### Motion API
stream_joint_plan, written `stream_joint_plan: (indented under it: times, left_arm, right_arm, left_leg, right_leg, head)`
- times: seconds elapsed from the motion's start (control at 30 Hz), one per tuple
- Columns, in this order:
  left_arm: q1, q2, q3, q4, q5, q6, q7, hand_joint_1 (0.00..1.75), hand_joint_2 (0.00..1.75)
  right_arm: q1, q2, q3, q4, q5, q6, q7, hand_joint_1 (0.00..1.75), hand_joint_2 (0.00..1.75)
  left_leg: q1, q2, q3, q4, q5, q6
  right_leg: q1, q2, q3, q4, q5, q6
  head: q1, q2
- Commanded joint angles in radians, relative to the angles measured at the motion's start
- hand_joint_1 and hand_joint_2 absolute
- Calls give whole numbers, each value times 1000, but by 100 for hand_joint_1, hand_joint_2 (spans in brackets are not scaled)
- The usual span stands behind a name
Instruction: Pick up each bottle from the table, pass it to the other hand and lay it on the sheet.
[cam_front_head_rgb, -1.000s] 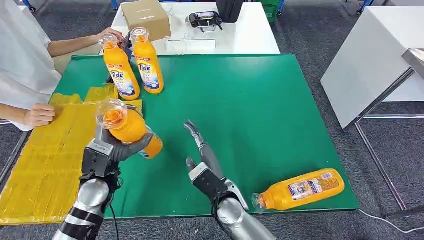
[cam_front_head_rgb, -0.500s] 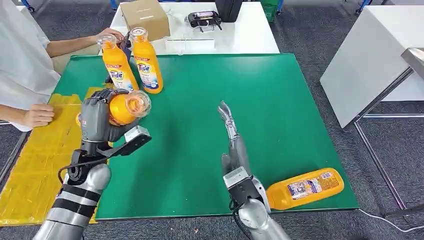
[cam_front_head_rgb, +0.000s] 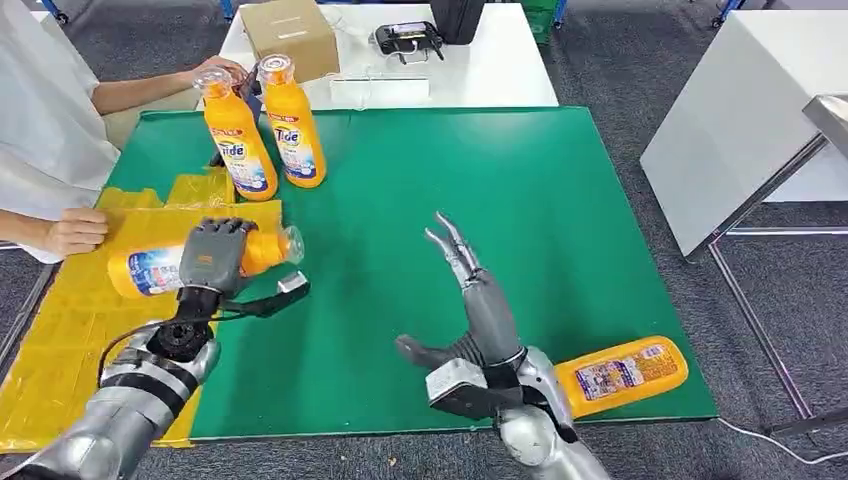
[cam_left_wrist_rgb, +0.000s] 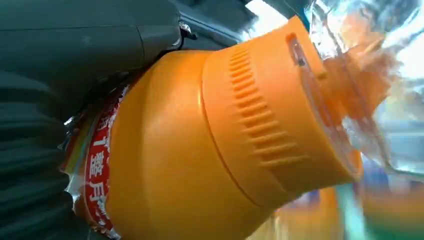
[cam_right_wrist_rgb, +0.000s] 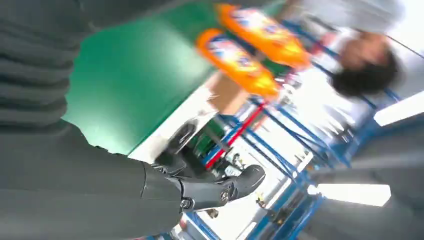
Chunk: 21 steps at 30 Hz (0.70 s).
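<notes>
At the left of the head view we see our left hand (cam_front_head_rgb: 213, 255) wrapped around an orange bottle (cam_front_head_rgb: 150, 268), held on its side over the yellow sheet (cam_front_head_rgb: 60, 330); whether it touches the sheet we cannot tell. Our right hand (cam_front_head_rgb: 470, 290) stands lower centre over the green bench (cam_front_head_rgb: 450, 170), fingers spread and holding nothing. Another bottle (cam_front_head_rgb: 620, 372) lies at lower right, and two upright bottles (cam_front_head_rgb: 262, 125) stand upper left beside a person's hand (cam_front_head_rgb: 222, 68).

Readable text on the bottles
"Tide" stands on the label of each upright bottle (cam_front_head_rgb: 293, 125).
</notes>
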Motion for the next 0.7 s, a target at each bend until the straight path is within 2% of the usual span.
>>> stream_joint_plan:
  times: [0.03,0.07,0.1,0.13,0.23,0.3,0.43,0.5,0.53,0.57,0.6,0.63,0.67,0.7]
  left_arm:
    - [-7,-20,-96,360,13,-29,16,175,175]
    - [0,-28,-73,376,13,-31,21,175,175]
    - [7,-33,-57,387,15,-34,28,68,175]
    - [16,-41,-31,394,31,-29,26,0,175]
    - [30,-64,61,394,103,-8,-24,0,175]
    - [48,-89,158,357,196,24,-117,0,175]
    - [46,-91,167,346,194,9,-123,0,175]
    - [68,-113,273,296,320,39,-244,0,175]
    - [66,-112,276,294,322,33,-249,0,175]
    - [70,-111,281,281,322,23,-254,0,0]
    - [94,-131,371,206,479,61,-391,0,0]
    - [107,-137,416,146,567,53,-459,0,0]
    - [129,-130,435,66,606,26,-475,0,0]
    - [150,-125,449,5,635,0,-483,0,175]
  right_arm:
    - [7,-179,23,29,139,40,58,0,175]
    - [13,-196,24,23,168,43,68,0,175]
    - [19,-208,22,22,180,45,71,0,175]
    - [28,-222,20,20,190,51,75,0,175]
    - [54,-255,24,11,243,70,99,0,175]
    - [86,-304,35,-6,280,101,107,0,175]
    - [107,-321,24,-18,279,94,104,0,175]
    - [120,-368,36,-35,305,149,122,0,175]
    - [133,-382,28,-37,305,143,120,0,175]
    - [145,-391,21,-47,303,141,116,0,175]
    - [168,-467,35,-78,286,214,108,0,175]
    - [199,-512,18,-100,248,219,84,0,175]
    - [237,-549,-13,-123,222,205,69,0,175]
    - [264,-569,-33,-144,216,197,68,0,175]
  left_leg:
    - [1,-1,6,-2,-2,-1]
    - [1,-2,6,-1,-3,-1]
    - [1,-1,5,-2,-2,-1]
    - [0,-2,9,-3,-3,-1]
    - [-1,-3,8,-2,-2,-1]
    - [-1,-3,10,-2,-3,-2]
    - [-1,-4,14,-2,-5,-3]
    - [0,-5,16,-2,-5,-4]
    - [0,-5,17,-1,-6,-4]
    - [1,-5,18,-2,-6,-4]
    - [1,-6,17,-1,-6,-4]
    - [0,-5,17,-1,-6,-4]
    - [0,-8,16,-1,-5,-3]
    - [0,-9,16,0,-5,-3]
  right_leg:
    - [0,3,6,-2,-1,-1]
    - [0,4,7,-2,-2,-1]
    - [0,3,6,-3,-1,-1]
    - [-1,4,10,-4,-2,-1]
    - [-2,2,10,-3,-2,-1]
    - [-1,3,12,-3,-2,-1]
    - [-2,1,13,-2,-2,-1]
    - [-1,5,16,-2,-3,-3]
    - [-1,6,17,-2,-3,-3]
    - [0,7,18,-3,-3,-3]
    - [0,6,19,-2,-4,-3]
    - [-1,6,18,-2,-3,-2]
    - [-1,1,18,-2,-3,-2]
    - [-1,1,17,-1,-4,-2]
  head:
    - [0,0]
    - [0,0]
    - [0,0]
    - [0,0]
    - [0,0]
    - [0,0]
    - [-1,0]
    - [0,0]
    - [0,0]
    - [0,0]
    - [-1,0]
    - [0,0]
    - [-1,0]
    - [0,0]
